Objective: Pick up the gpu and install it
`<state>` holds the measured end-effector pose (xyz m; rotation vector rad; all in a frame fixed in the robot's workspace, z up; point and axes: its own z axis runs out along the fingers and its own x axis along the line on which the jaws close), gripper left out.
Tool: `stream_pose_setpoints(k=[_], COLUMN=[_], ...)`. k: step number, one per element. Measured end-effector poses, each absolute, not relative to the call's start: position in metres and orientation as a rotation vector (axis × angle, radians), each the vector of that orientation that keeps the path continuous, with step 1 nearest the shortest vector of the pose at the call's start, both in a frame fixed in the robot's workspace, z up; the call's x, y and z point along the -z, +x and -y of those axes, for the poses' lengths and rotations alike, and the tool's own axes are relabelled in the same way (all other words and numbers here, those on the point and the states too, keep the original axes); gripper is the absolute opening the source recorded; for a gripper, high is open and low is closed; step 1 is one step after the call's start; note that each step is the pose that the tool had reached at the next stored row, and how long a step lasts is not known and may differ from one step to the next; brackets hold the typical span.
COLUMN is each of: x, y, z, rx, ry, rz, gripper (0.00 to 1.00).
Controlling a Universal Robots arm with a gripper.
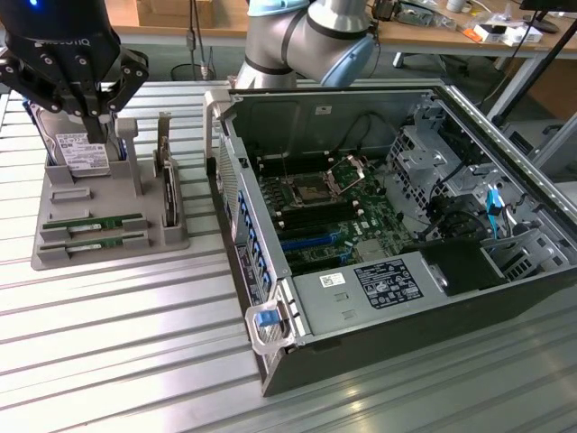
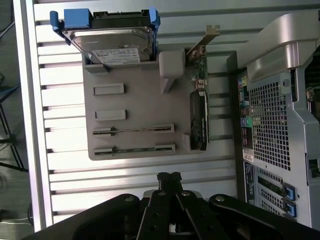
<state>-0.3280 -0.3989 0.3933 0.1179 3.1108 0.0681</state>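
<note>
At the exterior view's left the gripper (image 1: 93, 115) (image 2: 170, 178) hangs over the back end of the tray (image 1: 99, 194) (image 2: 140, 110), above the drive (image 1: 81, 152) (image 2: 117, 47), its jaws drawn together with nothing between them. The drive leans in its blue holder at the tray's back. The RAM module (image 1: 104, 223) (image 2: 135, 130), a thin green stick, stands on its long edge in a slot near the tray's front, well apart from the gripper. Its long axis runs along the tray's front edge, one end towards the exterior view's left and the other towards the case (image 1: 361, 108) (image 2: 272, 120). In the wrist view it shows edge-on as a thin line. A twin stick (image 1: 101, 242) (image 2: 134, 148) lies parallel just beside it, closer to the tray's front edge; which of the two is meant I cannot tell. A grey post (image 1: 126, 144) (image 2: 170, 67) rises from the tray beside the drive. On the tray's side nearest the case a dark card (image 1: 168, 194) (image 2: 199, 120) stands on edge.

Right of the tray the case lies open, its board (image 1: 325, 216) facing up, and the arm (image 1: 306, 36) rises behind it. Tray and case rest on a table (image 1: 117, 343) (image 2: 140, 185) of ribbed metal slats. Beyond the table stand wooden desks (image 1: 433, 32) with clutter
</note>
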Motion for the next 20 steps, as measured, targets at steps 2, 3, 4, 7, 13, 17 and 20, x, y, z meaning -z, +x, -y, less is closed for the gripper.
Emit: stream_pose_setpoints(k=[2, 3, 4, 7, 13, 17, 20], x=[-0.393, -0.393, -0.393, -0.393, -0.393, -0.393, -0.393], y=[-0.331, -0.333, -0.334, -0.337, -0.344, -0.349, -0.354], z=[0.399, 0.399, 0.399, 0.399, 0.399, 0.399, 0.399], rx=[-0.068, -0.068, -0.068, -0.068, -0.068, -0.068, -0.068], ry=[0.118, 0.118, 0.118, 0.118, 0.118, 0.118, 0.118], rz=[-3.111, -3.111, -3.111, -3.111, -3.111, -3.111, -3.111], gripper=[0.1, 0.1, 0.1, 0.1, 0.1, 0.1, 0.1])
